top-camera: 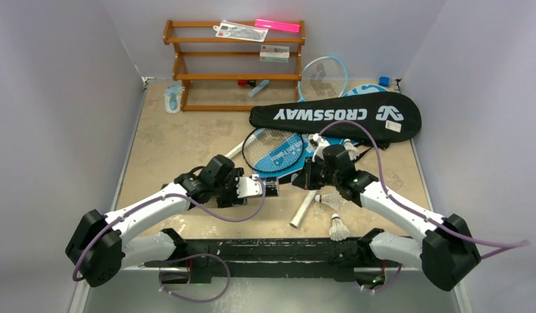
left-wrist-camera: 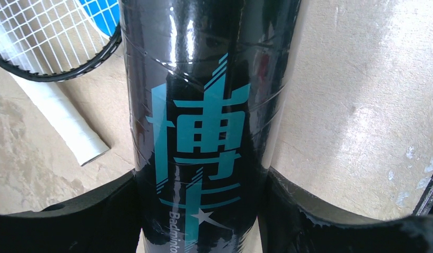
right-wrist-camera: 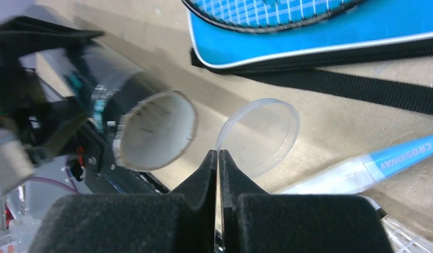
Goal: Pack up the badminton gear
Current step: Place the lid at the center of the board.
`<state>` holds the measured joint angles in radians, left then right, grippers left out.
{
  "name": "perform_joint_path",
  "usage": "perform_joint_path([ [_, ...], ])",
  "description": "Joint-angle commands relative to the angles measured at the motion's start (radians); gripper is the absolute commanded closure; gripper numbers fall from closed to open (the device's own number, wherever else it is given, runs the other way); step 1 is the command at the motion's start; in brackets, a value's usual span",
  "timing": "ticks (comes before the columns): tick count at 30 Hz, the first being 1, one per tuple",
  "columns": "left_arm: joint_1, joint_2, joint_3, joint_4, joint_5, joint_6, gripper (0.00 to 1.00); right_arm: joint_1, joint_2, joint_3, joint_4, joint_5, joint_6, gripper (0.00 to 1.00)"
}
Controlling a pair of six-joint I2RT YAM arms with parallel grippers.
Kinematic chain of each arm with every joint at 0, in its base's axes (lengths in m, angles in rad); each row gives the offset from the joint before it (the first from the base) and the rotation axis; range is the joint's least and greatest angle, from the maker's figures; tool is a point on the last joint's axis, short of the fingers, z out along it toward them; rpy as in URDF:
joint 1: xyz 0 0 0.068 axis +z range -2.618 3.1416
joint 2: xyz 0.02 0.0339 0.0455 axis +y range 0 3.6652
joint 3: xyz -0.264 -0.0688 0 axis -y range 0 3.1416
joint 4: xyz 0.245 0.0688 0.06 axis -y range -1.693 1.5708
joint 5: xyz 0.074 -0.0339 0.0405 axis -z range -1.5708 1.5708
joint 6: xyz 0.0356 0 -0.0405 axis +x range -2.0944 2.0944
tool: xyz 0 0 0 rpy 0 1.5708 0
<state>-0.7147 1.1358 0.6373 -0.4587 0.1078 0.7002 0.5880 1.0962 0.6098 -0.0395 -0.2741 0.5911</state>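
Observation:
My left gripper (top-camera: 265, 188) is closed around the long black tube (left-wrist-camera: 198, 105), which carries teal lettering; a finger (left-wrist-camera: 72, 224) presses on each side. The tube's open white end (right-wrist-camera: 156, 129) faces my right gripper (right-wrist-camera: 218, 155). That gripper is shut on the rim of a clear round lid (right-wrist-camera: 262, 134), held just right of the opening and apart from it. A black racket (top-camera: 272, 149) lies on the blue cover (top-camera: 288, 160). The black CROSSWAY cover (top-camera: 337, 116) lies behind it. Three shuttlecocks (top-camera: 329, 200) (top-camera: 338, 228) (top-camera: 350, 149) sit near the right arm.
A wooden three-tier rack (top-camera: 233, 65) stands at the back with a light-blue racket (top-camera: 323, 77) leaning beside it. A white racket handle (top-camera: 304, 208) lies near the front. A black strap (right-wrist-camera: 362, 89) and a light-blue CROSSWAY handle (right-wrist-camera: 404, 155) lie under the right gripper.

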Motion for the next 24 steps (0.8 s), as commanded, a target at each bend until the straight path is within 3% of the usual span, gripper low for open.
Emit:
perform_joint_path([
  [1, 0.000, -0.047, 0.004, 0.017, 0.011, 0.011, 0.98, 0.001, 0.082, 0.039, -0.065, 0.031, -0.054, 0.95],
  [3, 0.000, -0.050, 0.006, 0.018, 0.011, 0.006, 0.98, 0.002, 0.128, 0.065, -0.096, 0.041, -0.083, 0.85],
  [5, 0.000, -0.047, 0.012, 0.016, 0.017, 0.001, 0.97, 0.003, 0.147, 0.089, -0.110, 0.016, -0.109, 0.50],
  [7, 0.000, -0.049, 0.016, 0.013, 0.025, -0.002, 0.97, 0.003, 0.111, 0.087, -0.099, 0.014, -0.110, 0.37],
  [14, 0.000, -0.085, 0.008, 0.027, 0.054, -0.006, 0.96, 0.002, -0.062, 0.045, -0.042, -0.072, -0.107, 0.33],
  [17, 0.000, -0.103, 0.009, 0.032, 0.065, -0.009, 0.96, 0.003, -0.116, 0.000, 0.049, -0.151, -0.099, 0.42],
  [24, 0.000, -0.180, 0.009, 0.049, 0.120, -0.022, 0.96, 0.002, -0.111, -0.006, 0.102, -0.229, -0.086, 0.47],
])
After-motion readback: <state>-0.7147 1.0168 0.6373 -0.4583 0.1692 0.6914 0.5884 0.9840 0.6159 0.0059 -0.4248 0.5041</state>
